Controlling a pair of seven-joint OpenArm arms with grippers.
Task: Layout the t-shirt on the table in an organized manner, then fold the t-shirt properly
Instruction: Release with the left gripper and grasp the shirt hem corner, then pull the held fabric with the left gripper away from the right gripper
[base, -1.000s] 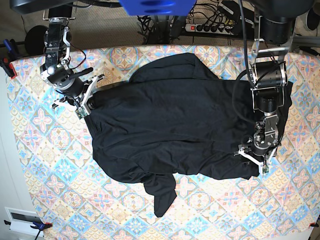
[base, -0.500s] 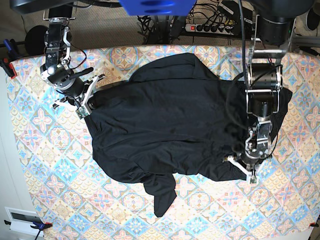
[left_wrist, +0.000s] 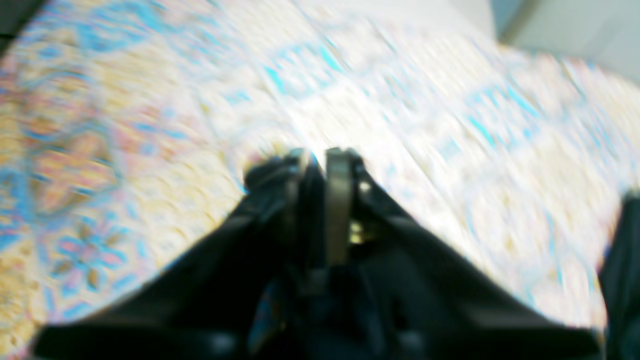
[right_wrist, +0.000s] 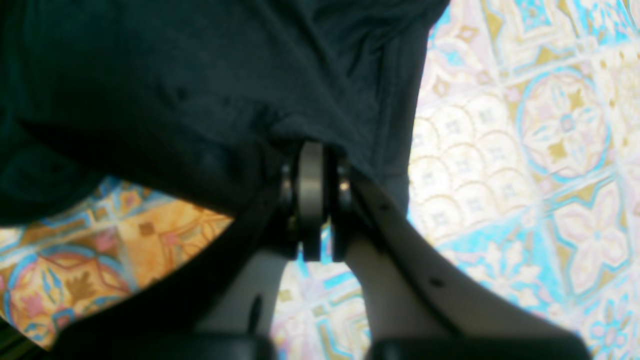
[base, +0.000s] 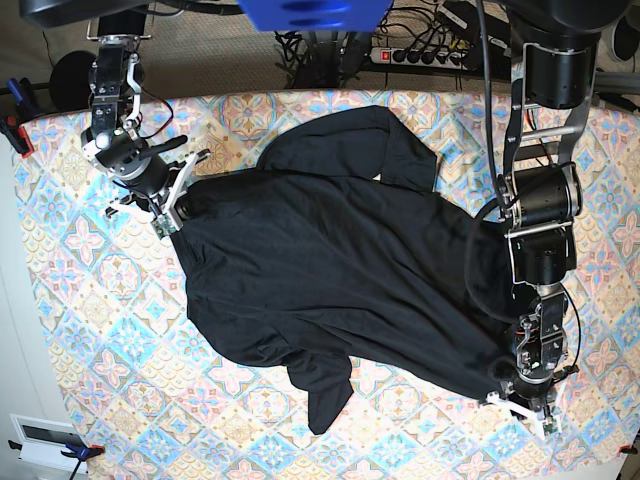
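The black t-shirt (base: 330, 270) lies spread and rumpled across the patterned table (base: 80, 300), one sleeve (base: 325, 390) pointing to the front edge. At the back left my right gripper (base: 172, 210) is shut on the shirt's edge; the right wrist view shows its jaws (right_wrist: 312, 150) pinching the dark cloth (right_wrist: 200, 90) above the tiles (right_wrist: 525, 150). Near the front right, my left gripper (base: 520, 400) is at the shirt's stretched corner. The blurred left wrist view has its jaws (left_wrist: 320, 160) nearly together with dark cloth around them, over bare table (left_wrist: 425, 100).
A power strip (base: 420, 55) and cables lie behind the table's back edge. Clamps (base: 15, 130) grip the left corner, and a white box (base: 45, 440) sits off the front left. Bare tablecloth shows along the left side and the front.
My left gripper has travelled toward the front right corner, dragging the shirt's corner with it and flattening the right side. The right gripper has stayed put, still holding.
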